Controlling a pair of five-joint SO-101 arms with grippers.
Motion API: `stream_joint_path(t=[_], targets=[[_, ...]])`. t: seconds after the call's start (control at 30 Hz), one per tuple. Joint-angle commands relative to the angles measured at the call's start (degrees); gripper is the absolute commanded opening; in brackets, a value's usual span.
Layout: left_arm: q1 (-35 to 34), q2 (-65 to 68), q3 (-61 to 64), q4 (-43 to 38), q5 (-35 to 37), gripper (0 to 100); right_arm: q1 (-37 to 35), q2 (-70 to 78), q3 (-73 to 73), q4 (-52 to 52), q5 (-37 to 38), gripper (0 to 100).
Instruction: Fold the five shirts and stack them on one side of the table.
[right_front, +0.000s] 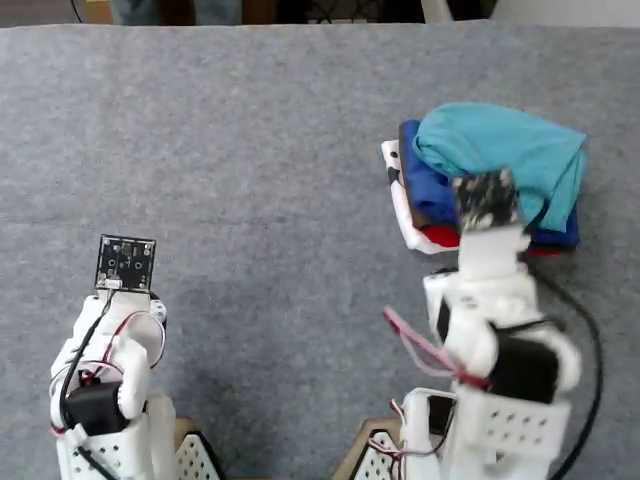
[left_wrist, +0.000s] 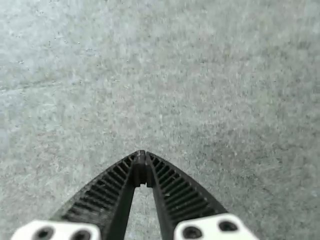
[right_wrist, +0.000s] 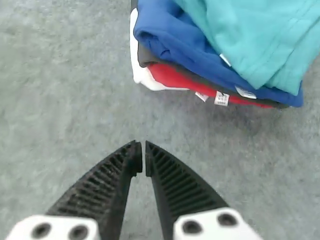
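Note:
A stack of folded shirts lies at the right of the grey table (right_front: 250, 150). A teal shirt (right_front: 500, 150) lies loosely on top. Under it are a blue shirt (right_front: 425, 190), a dark one, a red shirt (right_front: 440, 237) and a white shirt (right_front: 400, 205). In the right wrist view the teal shirt (right_wrist: 250, 35), blue shirt (right_wrist: 175, 40), red shirt (right_wrist: 175, 77) and white shirt (right_wrist: 142, 75) show their folded edges. My right gripper (right_wrist: 140, 152) is shut and holds nothing, just short of the stack over bare cloth. My left gripper (left_wrist: 141, 159) is shut over the bare table at the near left.
The left arm (right_front: 110, 350) stands at the near left corner. The right arm (right_front: 490, 300) rises at the near right, its wrist overlapping the stack's near edge. Grey felt covers the table's middle and far side. The far table edge (right_front: 300, 25) runs along the back.

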Motion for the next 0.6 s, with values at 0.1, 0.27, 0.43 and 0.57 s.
stream_joint_path(t=[0.1,0.27,0.43,0.57], targets=[[0.04,0.79,7.43,-0.09,-0.70,3,-0.62,-22.73,27.47,-13.01,0.35,1.8],[-0.04,0.79,8.40,-3.16,-0.70,3,-0.79,-37.41,38.37,-8.97,0.26,1.8],[-0.04,0.79,10.51,-3.25,-0.62,3,-0.44,-34.33,44.26,-8.97,0.09,1.8],[0.22,0.79,13.67,-3.34,-0.62,3,-0.44,-35.82,46.90,-9.23,-4.40,1.8]])
